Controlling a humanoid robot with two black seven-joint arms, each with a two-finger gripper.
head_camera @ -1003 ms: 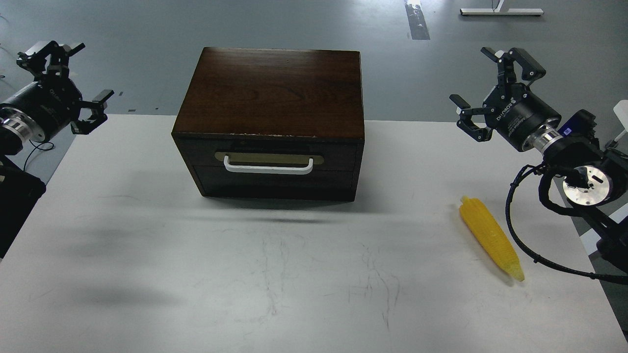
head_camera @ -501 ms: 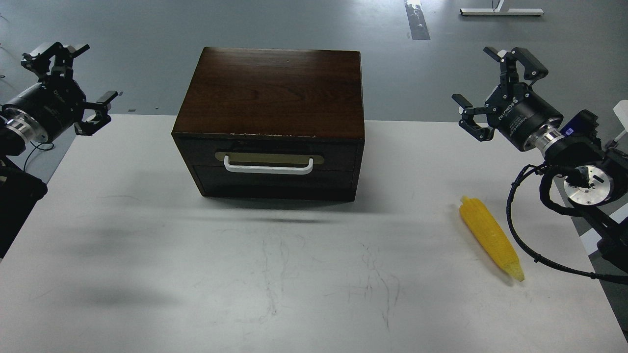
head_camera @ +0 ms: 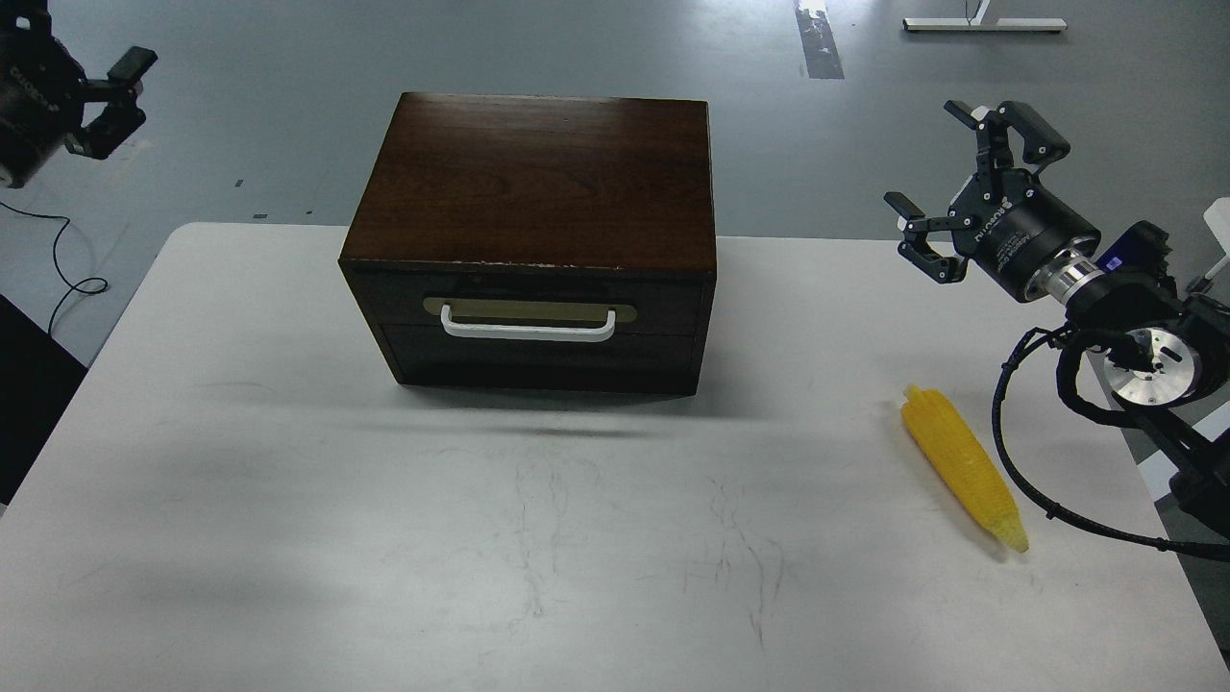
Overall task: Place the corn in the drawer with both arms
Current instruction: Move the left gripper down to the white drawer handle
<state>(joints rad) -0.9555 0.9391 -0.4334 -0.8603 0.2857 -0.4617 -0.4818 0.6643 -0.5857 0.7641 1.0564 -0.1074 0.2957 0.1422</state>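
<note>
Head view: white table, drawer shut, corn loose, both pincers empty.

Bright yellow ribbed plastic corn cob lies flat near the table's right edge, well apart from the dark brown wooden cabinet; its drawer with white bar handle is closed. Right black two-finger gripper gapes wide, holding nothing. Left gripper, partly cropped at the top-left corner: spread cannot be told.

From my station I can make out white "ROBOTIQ" lettering on the black body of the right gripper, while the white lettering on the left gripper body at the frame's top left corner is too cut off to read.
</note>
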